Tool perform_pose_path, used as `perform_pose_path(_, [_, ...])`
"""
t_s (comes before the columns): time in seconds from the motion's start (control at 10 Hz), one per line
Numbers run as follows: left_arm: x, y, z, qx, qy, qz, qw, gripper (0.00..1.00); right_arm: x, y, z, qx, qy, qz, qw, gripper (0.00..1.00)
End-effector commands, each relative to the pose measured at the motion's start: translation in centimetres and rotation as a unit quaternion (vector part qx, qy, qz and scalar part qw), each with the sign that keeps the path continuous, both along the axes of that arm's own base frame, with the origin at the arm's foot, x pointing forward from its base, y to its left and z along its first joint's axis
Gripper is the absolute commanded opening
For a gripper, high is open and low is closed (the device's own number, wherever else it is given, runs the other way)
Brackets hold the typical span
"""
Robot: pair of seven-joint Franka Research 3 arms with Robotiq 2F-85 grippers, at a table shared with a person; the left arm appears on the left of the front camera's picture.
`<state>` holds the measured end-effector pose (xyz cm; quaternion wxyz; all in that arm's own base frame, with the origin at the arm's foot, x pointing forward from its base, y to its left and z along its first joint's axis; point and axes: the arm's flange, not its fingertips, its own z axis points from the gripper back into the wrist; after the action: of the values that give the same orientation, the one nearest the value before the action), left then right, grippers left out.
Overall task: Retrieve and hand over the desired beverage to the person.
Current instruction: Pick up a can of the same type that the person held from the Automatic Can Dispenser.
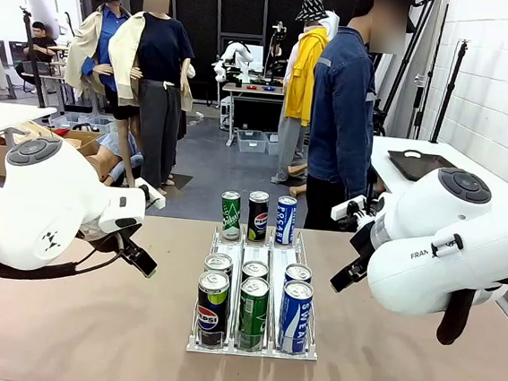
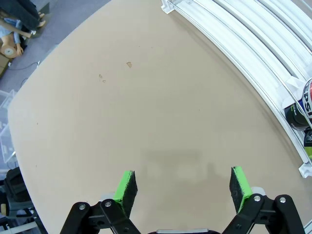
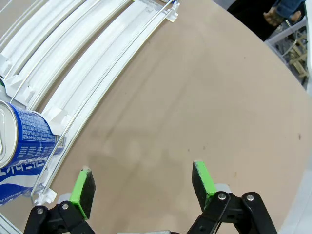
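While both arms are poised low over the table (image 1: 70, 326), one on each side of the rack (image 1: 254, 350), nothing is gripped by either. The rack is set at the middle of the table, nearer the far edge, with three lanes running toward the far edge. At its near end a Pepsi can (image 1: 212, 308), a green can (image 1: 253, 312) and a blue can (image 1: 295, 316) are lined up from left to right, each with a second can close behind it. Three more cans (image 1: 258, 215) are stood at the far end. The person (image 1: 342, 118) is placed beyond the far edge, right of the middle, side-on to the table. One hand (image 3: 274, 17) is seen at the sleeve's end, but whether it is open or curled cannot be told. The left gripper (image 2: 183, 178) is seen with its pads spread wide and empty above bare tabletop, near the rack's long side. The right gripper (image 3: 142, 178) is likewise spread wide with nothing between its pads, just beside the rack's near right corner, where the blue can is lodged.
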<state>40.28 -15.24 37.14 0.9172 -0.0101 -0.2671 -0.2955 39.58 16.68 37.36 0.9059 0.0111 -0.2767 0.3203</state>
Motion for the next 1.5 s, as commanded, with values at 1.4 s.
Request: perform_pose_path(1.4, [1.7, 0.0, 2.4, -0.016, 0.025, 0.026, 0.999, 1.0, 1.1, -1.0, 2.5, 0.031, 0.015, 0.01, 0.999, 1.0])
